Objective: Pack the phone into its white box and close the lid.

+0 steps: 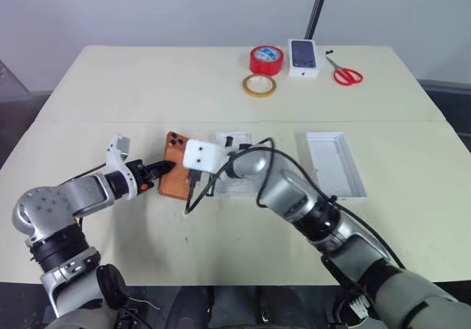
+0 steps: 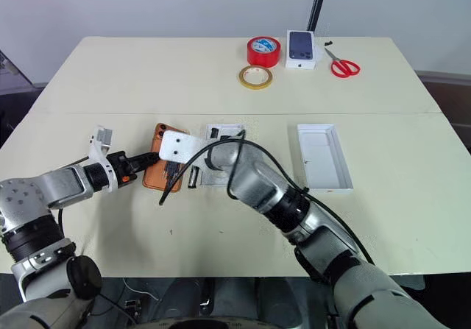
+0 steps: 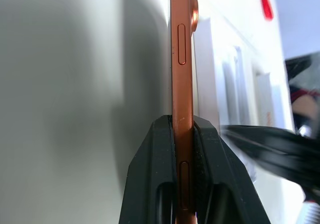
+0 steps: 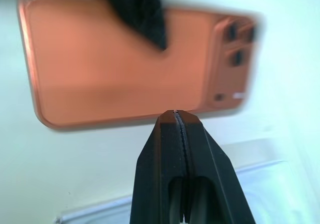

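The copper-orange phone is tilted up off the table at centre left, camera bump at its far end. My left gripper is shut on the phone's near side edge, one finger on each face. My right gripper is shut with nothing in it and hovers just in front of the phone's back face, apart from it. The white box lies just right of the phone, mostly hidden under my right arm. The lid lies open side up farther right, on its own.
At the table's far edge stand a red tape roll, a tan tape ring, a small white box printed with a phone picture and red scissors. A black cable loops from my right wrist over the box.
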Motion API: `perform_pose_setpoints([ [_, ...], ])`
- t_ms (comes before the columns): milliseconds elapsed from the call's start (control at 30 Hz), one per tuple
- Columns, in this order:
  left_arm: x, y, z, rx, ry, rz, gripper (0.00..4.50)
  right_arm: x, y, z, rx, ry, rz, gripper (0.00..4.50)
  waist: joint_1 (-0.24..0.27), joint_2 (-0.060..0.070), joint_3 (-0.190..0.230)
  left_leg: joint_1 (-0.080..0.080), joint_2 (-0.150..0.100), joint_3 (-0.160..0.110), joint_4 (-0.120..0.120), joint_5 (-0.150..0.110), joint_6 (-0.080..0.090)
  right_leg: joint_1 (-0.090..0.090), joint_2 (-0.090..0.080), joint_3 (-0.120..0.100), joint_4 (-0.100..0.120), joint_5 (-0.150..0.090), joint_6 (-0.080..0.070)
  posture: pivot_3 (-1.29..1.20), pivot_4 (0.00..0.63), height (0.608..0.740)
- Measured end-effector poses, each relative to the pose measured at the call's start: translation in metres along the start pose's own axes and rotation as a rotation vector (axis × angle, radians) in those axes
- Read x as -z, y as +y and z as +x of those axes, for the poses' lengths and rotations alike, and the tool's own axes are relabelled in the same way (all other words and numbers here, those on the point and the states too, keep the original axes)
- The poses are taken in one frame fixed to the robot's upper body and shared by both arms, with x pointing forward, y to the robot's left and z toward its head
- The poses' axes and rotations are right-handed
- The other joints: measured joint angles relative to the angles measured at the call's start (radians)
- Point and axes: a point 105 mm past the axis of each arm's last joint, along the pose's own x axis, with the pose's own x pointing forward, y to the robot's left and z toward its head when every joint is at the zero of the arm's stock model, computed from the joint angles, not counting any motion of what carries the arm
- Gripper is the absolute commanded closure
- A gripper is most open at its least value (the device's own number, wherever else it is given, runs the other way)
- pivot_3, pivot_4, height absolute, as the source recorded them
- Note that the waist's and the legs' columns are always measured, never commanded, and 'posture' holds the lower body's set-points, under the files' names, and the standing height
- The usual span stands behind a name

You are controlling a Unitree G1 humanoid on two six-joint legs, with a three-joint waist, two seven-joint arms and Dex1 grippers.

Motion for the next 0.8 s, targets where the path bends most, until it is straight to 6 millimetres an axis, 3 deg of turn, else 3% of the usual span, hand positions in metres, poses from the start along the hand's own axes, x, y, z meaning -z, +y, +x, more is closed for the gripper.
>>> perform_pose_setpoints([
  [100, -0.004, -0.013, 0.007, 0.066, -0.038, -0.032, 4.48, 0.009, -0.008, -0.026, 0.015, -0.032, 0.05, 4.5, 0.015, -0.002, 0.001, 0.0, 0.0, 0.0, 0.001, -0.002, 0.003, 0.001, 0.0, 0.0, -0.001, 0.0, 0.0, 0.0, 0.15, 0.709],
  [233, -0.001, -0.049, 0.027, 0.189, -0.05, -0.037, 4.48, 0.031, -0.017, -0.063, 0.035, -0.043, 0.148, 4.5, 0.029, -0.003, 0.002, 0.0, -0.001, 0.0, 0.002, -0.002, 0.004, 0.004, -0.002, -0.001, -0.003, 0.0, 0.0, 0.0, 0.15, 0.709],
  [300, 0.008, -0.066, 0.039, 0.23, -0.034, -0.046, 4.48, 0.041, -0.022, -0.079, 0.055, -0.047, 0.205, 4.5, 0.026, -0.004, 0.002, 0.0, -0.002, 0.0, 0.002, -0.002, 0.004, 0.004, -0.002, -0.001, -0.004, 0.0, 0.0, 0.0, 0.15, 0.709],
  [467, 0.04, -0.084, 0.07, 0.214, 0.062, -0.068, 4.48, 0.077, -0.028, -0.11, 0.12, 0.047, 0.264, 4.5, 0.019, -0.004, 0.002, 0.0, 0.0, 0.001, 0.001, -0.002, 0.004, 0.003, 0.001, 0.0, -0.003, 0.0, 0.0, 0.0, 0.15, 0.709],
  [567, 0.045, -0.084, 0.076, 0.186, 0.075, -0.065, 4.48, 0.087, -0.029, -0.117, 0.144, 0.077, 0.274, 4.5, 0.014, -0.004, 0.002, 0.001, 0.002, 0.001, 0.001, -0.002, 0.003, 0.003, 0.003, 0.001, -0.003, 0.0, 0.0, 0.0, 0.15, 0.709],
  [800, 0.047, -0.076, 0.081, 0.125, 0.07, -0.06, 4.48, 0.084, -0.032, -0.12, 0.178, 0.07, 0.267, 4.5, 0.027, -0.005, 0.003, 0.0, 0.001, 0.001, 0.002, 0.001, -0.001, 0.004, 0.002, 0.001, -0.003, 0.0, 0.0, 0.0, 0.15, 0.709],
])
